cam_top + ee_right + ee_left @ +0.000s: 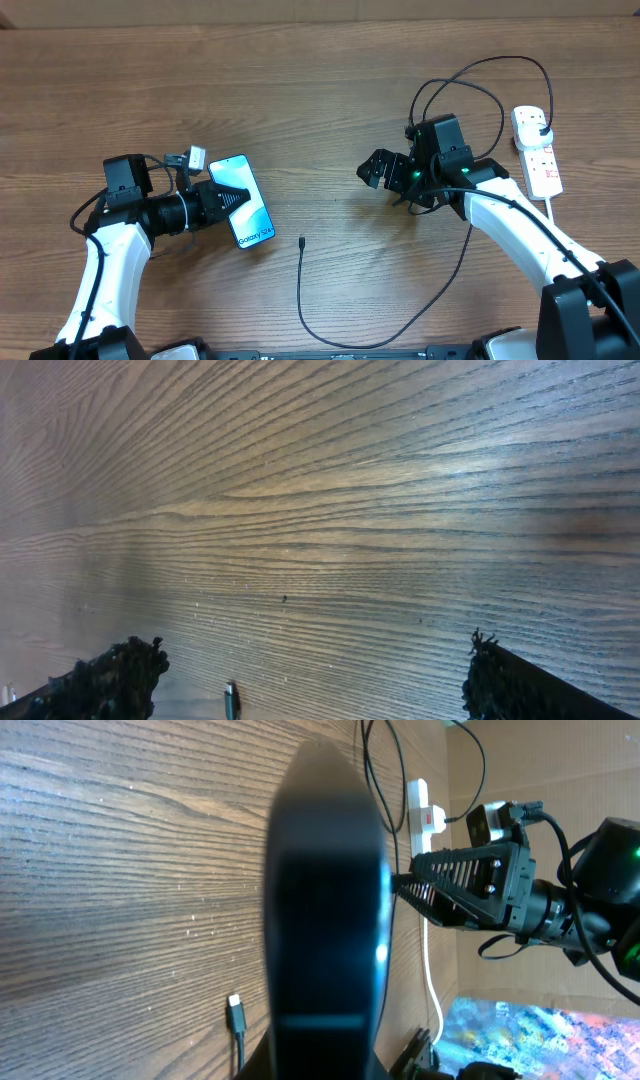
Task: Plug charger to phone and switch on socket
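Observation:
The phone (250, 203) has a lit teal screen, with its "Galaxy" end toward the table front. My left gripper (226, 197) is shut on it. In the left wrist view the phone (328, 900) is a dark, blurred band between the jaws. The charger's connector tip (301, 241) lies on the table just right of the phone. It also shows in the left wrist view (235, 1009) and the right wrist view (231, 700). The cable loops right, and its black plug (540, 123) sits in the white socket (537, 150). My right gripper (380, 170) is open and empty over bare wood.
The black cable (400, 330) sweeps along the table front, passes under my right arm and arcs behind it to the socket at the far right. The socket's white cord (556, 215) runs toward the front. The socket (424, 812) and my right gripper (430, 885) show in the left wrist view.

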Action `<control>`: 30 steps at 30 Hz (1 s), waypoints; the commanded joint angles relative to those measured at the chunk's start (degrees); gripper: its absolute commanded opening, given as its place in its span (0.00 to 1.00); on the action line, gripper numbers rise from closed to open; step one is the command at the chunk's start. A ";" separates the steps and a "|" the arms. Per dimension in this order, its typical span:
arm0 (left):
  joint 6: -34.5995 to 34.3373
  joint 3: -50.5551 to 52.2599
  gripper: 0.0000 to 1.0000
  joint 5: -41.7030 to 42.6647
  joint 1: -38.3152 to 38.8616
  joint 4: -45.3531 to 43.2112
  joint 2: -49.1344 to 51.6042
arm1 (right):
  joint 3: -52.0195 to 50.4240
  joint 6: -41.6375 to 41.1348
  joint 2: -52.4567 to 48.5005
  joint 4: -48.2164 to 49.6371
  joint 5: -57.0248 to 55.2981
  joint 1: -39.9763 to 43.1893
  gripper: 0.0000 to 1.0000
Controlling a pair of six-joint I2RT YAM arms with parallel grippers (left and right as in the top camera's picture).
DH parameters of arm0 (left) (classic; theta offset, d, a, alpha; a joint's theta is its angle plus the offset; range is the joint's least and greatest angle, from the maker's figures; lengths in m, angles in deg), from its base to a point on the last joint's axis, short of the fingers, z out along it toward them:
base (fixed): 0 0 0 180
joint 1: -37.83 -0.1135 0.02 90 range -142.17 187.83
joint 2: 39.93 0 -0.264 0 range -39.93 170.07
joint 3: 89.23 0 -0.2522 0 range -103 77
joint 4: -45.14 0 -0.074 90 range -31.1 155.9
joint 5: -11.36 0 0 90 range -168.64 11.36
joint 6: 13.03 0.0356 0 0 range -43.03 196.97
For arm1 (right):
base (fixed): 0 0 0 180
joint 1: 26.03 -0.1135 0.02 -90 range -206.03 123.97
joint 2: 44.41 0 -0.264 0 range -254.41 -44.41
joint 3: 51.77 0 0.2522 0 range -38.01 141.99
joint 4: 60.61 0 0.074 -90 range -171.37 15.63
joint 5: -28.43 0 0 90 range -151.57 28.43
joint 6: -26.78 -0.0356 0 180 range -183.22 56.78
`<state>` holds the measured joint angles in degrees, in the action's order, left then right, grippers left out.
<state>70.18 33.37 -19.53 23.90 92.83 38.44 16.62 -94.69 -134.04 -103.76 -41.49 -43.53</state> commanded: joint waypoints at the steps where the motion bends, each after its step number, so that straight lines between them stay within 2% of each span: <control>1: 2.58 0.04 0.04 1.51 -0.28 -0.20 -1.55 | 0.11 0.46 -0.09 0.35 -0.57 0.15 1.00; 9: 2.56 0.04 0.04 -7.21 -0.28 -1.20 -1.53 | 0.11 0.46 -0.09 0.33 -0.57 0.15 1.00; 30: 2.56 0.04 0.04 -9.14 -0.28 -4.39 -1.51 | 0.11 0.46 -0.09 0.35 -0.57 0.15 1.00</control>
<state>71.43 33.37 -28.88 23.90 88.83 38.44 16.62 -94.71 -134.04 -103.76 -41.47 -43.53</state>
